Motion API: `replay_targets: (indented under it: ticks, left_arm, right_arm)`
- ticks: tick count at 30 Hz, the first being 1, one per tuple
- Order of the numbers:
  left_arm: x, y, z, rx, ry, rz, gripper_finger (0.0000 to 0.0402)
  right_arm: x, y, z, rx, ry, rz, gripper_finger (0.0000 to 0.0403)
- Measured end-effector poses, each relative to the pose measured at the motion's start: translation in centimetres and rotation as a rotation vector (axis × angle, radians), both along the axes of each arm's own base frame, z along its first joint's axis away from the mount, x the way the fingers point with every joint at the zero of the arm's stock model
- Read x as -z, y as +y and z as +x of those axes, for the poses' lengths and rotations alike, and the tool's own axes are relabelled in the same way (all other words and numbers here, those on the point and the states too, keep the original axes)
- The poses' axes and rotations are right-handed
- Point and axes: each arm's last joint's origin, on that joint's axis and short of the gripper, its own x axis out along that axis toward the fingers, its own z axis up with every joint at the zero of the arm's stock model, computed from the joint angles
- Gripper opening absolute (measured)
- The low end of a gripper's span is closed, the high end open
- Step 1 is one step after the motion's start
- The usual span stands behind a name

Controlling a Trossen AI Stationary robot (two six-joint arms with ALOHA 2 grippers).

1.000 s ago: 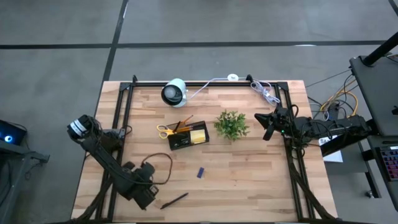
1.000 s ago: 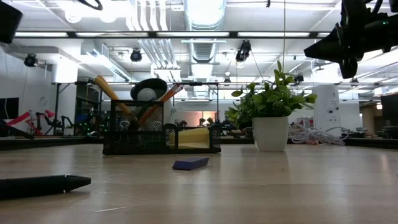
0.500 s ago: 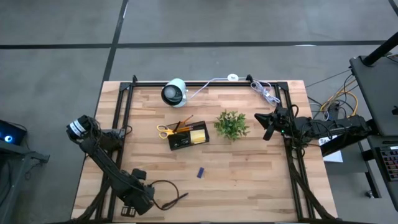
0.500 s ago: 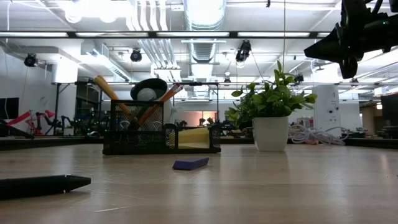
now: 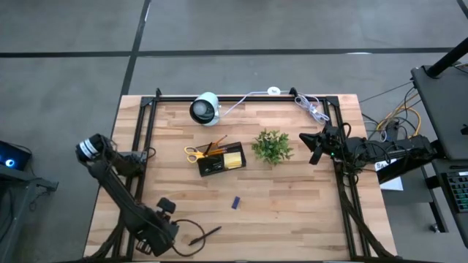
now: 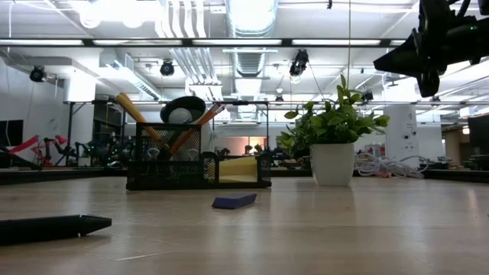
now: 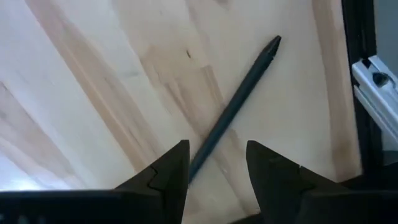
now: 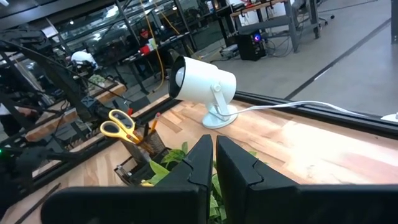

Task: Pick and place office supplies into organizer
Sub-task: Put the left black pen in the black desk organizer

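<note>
slim matte black pen (image 7: 235, 107) on pale wood-grain table (image 5: 292, 212) at 7 o'clock, left gripper (image 7: 216, 168) spread over it, black mesh organizer (image 5: 221, 162) near centre, right gripper (image 8: 213, 163) pressed together at 3 o'clock, no readable writing

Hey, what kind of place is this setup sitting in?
Probably a robotics lab or workshop hall. The low view shows exposed ceiling ducts and strip lights overhead, the right wrist view shows rows of equipment benches behind the wooden table, and the floor around it is bare concrete.
</note>
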Motion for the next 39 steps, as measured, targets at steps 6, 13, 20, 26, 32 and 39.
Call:
replay_targets:
  ticks: [6,13,20,26,32,39]
  left_arm:
    - [-0.7,-0.8,-1.6,0.113,-0.114,-0.018,0.0143]
    - [0.3,-1.2,-2.6,0.193,-0.205,0.004,0.0143]
    - [2.0,-0.9,-2.8,0.215,-0.211,-0.022,0.0143]
    - [2.6,-0.6,-3.0,0.309,-0.208,-0.018,0.0143]
    - [3.2,-0.7,-3.0,0.333,-0.238,-0.049,0.0143]
    - [4.4,-0.5,-3.1,0.378,-0.274,-0.077,0.0143]
  right_arm:
    - [0.2,0.0,0.1,0.006,-0.002,0.023,0.0013]
    - [0.5,0.0,0.5,0.031,0.032,0.024,0.0013]
    - [1.1,0.1,1.0,0.035,0.08,0.037,0.0013]
    - [1.6,0.2,1.5,0.04,0.116,0.053,0.0013]
    - [1.9,0.2,1.8,0.041,0.146,0.049,0.0013]
    - [2.0,0.2,1.8,0.041,0.151,0.048,0.0013]
